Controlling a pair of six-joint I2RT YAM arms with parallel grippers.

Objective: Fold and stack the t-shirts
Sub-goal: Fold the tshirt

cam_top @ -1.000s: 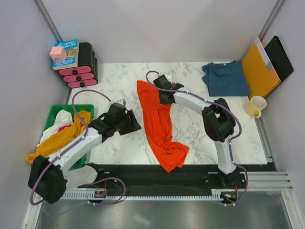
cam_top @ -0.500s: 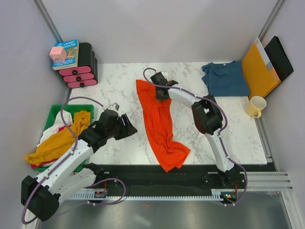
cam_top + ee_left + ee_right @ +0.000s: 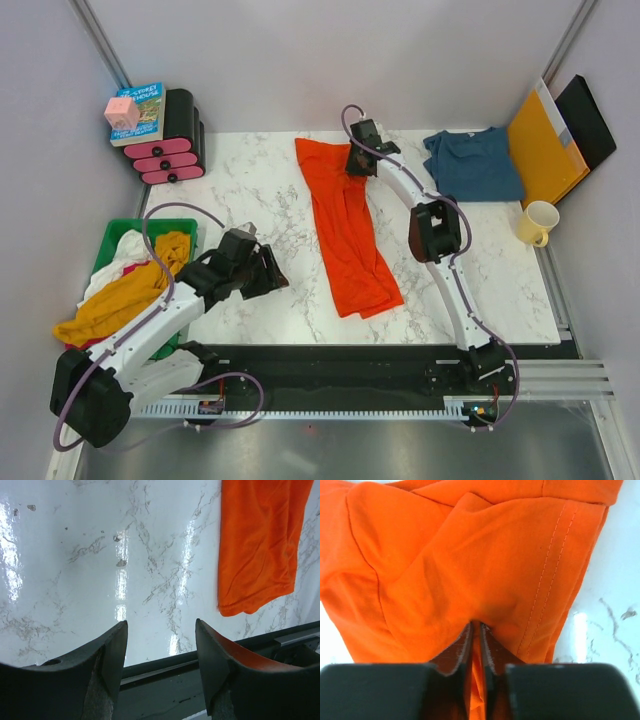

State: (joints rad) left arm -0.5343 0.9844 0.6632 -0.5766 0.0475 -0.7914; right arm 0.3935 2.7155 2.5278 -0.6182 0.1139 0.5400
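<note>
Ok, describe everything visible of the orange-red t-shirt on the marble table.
The bright orange-red cotton t-shirt lies stretched as a long narrow strip down the middle of the white marble table, from near the far edge towards the near one. It looks soft and thin, gathered lengthwise, with shallow creases and a double-stitched hem visible in the right wrist view. Its near end lies flat. The right end effector pinches a fold at its far end; otherwise only the tabletop touches it.

Matt soft cloth, stitched hem: orange t-shirt [image 3: 345, 225]. Glossy marble-look top: table [image 3: 250, 190].
</note>
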